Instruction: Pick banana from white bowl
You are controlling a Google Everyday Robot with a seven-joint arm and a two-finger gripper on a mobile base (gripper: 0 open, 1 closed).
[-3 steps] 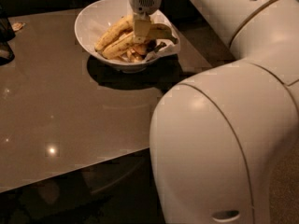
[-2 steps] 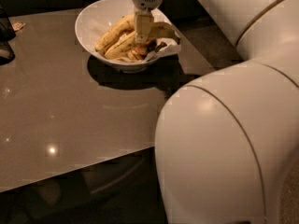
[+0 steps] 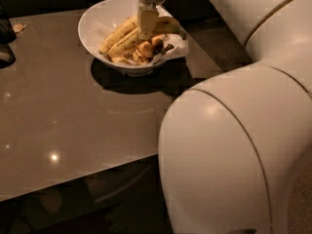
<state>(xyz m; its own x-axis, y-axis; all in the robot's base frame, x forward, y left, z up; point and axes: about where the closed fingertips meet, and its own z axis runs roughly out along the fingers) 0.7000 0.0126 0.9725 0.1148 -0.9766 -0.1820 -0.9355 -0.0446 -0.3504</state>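
The white bowl (image 3: 95,21) stands at the far middle of the brown table. It holds several yellow bananas (image 3: 119,35) and some orange and dark pieces (image 3: 146,48) on crumpled white paper (image 3: 178,43). My gripper (image 3: 146,30) reaches straight down from the top of the camera view into the bowl. Its tip is on the bananas at the bowl's middle. It holds a banana. The gripper hides part of the bananas.
My large white arm link (image 3: 234,155) fills the right and lower right. A dark object (image 3: 5,43) stands at the table's left edge, a small scrap (image 3: 18,27) near it. The table's front edge (image 3: 73,179) runs across the lower left.
The gripper has risen slightly at the bowl. The big arm link in front has shifted slightly to the right. The held banana has risen slightly.
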